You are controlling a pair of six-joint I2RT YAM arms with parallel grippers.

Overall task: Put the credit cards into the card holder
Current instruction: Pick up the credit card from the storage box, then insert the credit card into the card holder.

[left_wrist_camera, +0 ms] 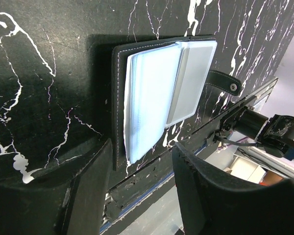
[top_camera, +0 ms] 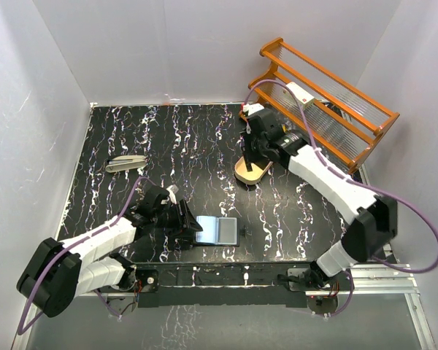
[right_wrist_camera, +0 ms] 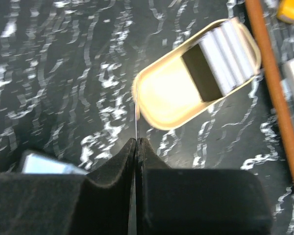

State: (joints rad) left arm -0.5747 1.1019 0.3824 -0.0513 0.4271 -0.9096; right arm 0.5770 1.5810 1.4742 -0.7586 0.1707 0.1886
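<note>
Furthest left of the card holder, a stapler (top_camera: pixel 125 162) is left lying on the black marbled worktop (top_camera: pixel 204 138), apart from the work. The left gripper (left_wrist_camera: pixel 141 164) is held low just beside the card holder's left edge. It is released, with nothing between its fingers, and is judged to be stationed there so that the holder can be steadied. The card holder (top_camera: pixel 219 231) is laid open and flat near the worktop's front edge. Its pale blue sleeves (left_wrist_camera: pixel 147 98) are turned upward and its snap strap (left_wrist_camera: pixel 224 81) is thrown out to the side, so that a card can be slid in. Whether a card is already lodged inside cannot be told. Slightly to the right of the card holder and further back, the right gripper (right_wrist_camera: pixel 136 142) is clenched on what is taken for a single credit card (right_wrist_camera: pixel 135 110). The card is seen edge-on as a thin pale line, just over one end of the cream tray (right_wrist_camera: pixel 161 98). Other credit cards (right_wrist_camera: pixel 231 49) are stacked at the tray's opposite end. A wooden rack (top_camera: pixel 328 102) is stood beyond.
</note>
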